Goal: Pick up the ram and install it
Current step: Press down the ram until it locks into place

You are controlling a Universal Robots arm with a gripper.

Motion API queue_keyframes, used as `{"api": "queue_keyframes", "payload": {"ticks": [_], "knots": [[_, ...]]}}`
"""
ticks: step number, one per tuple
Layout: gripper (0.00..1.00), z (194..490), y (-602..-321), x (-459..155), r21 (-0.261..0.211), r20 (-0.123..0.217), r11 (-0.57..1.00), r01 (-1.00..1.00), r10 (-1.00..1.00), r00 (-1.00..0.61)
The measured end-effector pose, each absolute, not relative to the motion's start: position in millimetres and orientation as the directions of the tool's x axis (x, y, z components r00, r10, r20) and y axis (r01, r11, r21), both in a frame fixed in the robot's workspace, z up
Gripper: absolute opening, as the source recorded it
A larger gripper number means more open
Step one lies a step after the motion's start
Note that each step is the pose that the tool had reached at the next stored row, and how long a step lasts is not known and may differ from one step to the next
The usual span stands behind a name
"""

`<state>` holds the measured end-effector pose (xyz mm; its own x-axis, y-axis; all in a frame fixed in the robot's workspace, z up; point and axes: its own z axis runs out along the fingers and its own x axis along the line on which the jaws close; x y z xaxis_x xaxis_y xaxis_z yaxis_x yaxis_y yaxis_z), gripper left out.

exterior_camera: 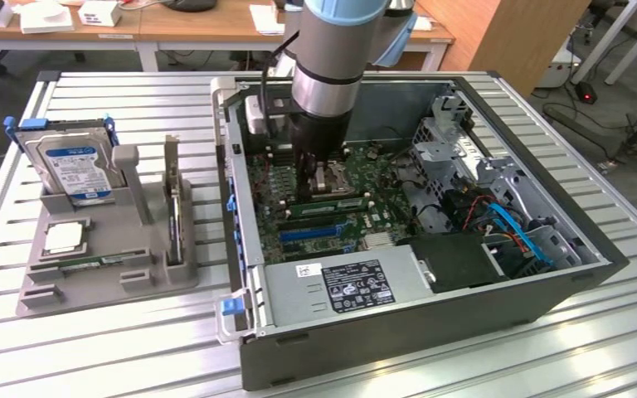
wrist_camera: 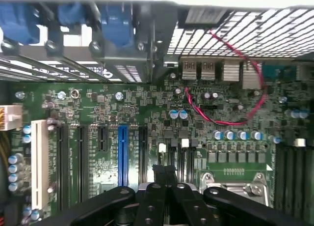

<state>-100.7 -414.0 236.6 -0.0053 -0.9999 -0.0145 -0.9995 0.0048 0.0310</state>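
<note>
Robot arm reaching down into the open computer case

The pincer (wrist_camera: 164,174) is closed tight, low over the green motherboard (wrist_camera: 147,113) inside the case (exterior_camera: 407,332). The ram (exterior_camera: 95,264) lies in the grey holder (exterior_camera: 109,274) on the table (exterior_camera: 97,348), near the hard drive (exterior_camera: 73,166).

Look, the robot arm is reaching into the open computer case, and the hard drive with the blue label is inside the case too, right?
Not quite. The arm does reach into the computer case, but the hard drive stands outside it, in the gray holder on the table, as the exterior view shows.
</note>
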Motion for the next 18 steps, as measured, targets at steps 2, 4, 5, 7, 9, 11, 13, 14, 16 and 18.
{"api": "queue_keyframes", "payload": {"ticks": [2, 4, 5, 7, 9, 11, 13, 14, 16, 18], "knots": [[0.09, 240.7, -413.8, -100.6, 0.03, -0.014, 0.007, -1.0, -1.0, -0.008], [0.09, 241.0, -413.8, -100.6, 0.03, -0.015, 0.009, -1.0, -1.0, -0.01], [0.09, 241.1, -413.8, -100.7, 0.03, -0.015, 0.009, -1.0, -1.0, -0.01], [0.09, 241.2, -413.8, -100.7, 0.03, -0.014, 0.009, -0.999, -1.0, -0.01], [0.09, 241.2, -413.8, -100.7, 0.03, -0.014, 0.009, -0.999, -1.0, -0.01], [0.09, 241.2, -413.8, -100.7, 0.03, -0.014, 0.009, -0.999, -1.0, -0.01], [0.09, 241.2, -413.8, -100.7, 0.03, -0.014, 0.009, -0.999, -1.0, -0.01], [0.09, 241.1, -413.8, -100.7, 0.03, -0.014, 0.009, -0.999, -1.0, -0.01], [0.09, 241.2, -413.8, -100.7, 0.03, -0.014, 0.009, -0.999, -1.0, -0.01], [0.09, 241.2, -413.8, -100.5, 0.03, -0.014, 0.009, -0.999, -1.0, -0.01]]}}
